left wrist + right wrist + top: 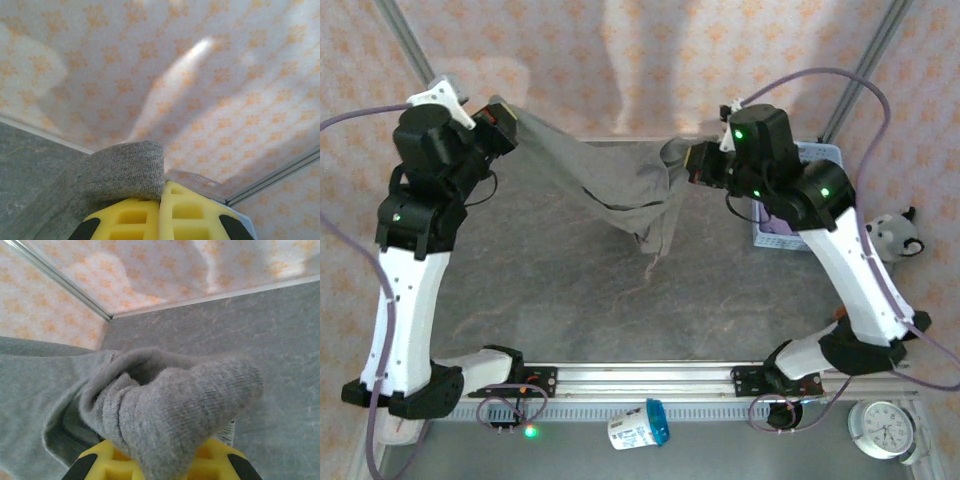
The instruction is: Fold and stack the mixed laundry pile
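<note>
Both jaws clench opposite edges of the olive-grey garment (595, 175), holding it stretched above the surface (540, 295), probably to spread it flat for folding.

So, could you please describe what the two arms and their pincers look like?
Both the left arm and right arm have white links, black joints (with green lights on the right arm only), and lilac cables. The left pincer and right pincer have yellow moulded fingers.

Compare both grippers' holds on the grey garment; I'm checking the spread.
The left gripper pinches a thin flat edge of the grey garment; the right gripper clamps a thick bunched wad. Cloth runs smooth from the left, but sags in folds by the right. Both are shut on it.
</note>
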Motion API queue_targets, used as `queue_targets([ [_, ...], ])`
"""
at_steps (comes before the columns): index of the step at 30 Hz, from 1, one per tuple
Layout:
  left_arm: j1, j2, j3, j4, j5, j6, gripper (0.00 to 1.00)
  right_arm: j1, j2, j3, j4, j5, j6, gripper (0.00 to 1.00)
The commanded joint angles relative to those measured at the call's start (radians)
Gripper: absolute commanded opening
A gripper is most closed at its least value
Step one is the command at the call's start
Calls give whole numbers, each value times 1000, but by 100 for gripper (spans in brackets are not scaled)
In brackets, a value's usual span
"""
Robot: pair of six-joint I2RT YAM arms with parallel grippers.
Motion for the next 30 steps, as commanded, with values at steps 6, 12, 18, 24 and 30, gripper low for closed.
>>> queue_targets([
  [6, 6, -17, -161, 23, -21, -30, 0, -17, -35, -206, 127, 80, 75, 0],
  [12, 8, 10, -297, 73, -22, -50, 0, -71, 52, -219, 200, 112, 69, 0],
  [18, 7, 14, -159, 63, -22, 27, 0, -92, 84, -30, 180, 13, -27, 0],
  [24, 7, -28, -49, 88, 32, 70, 0, -91, 38, 80, 92, -164, -88, 0],
  [30, 6, -118, -31, 116, 61, 18, 0, -87, -120, -33, 147, -329, -18, 0],
])
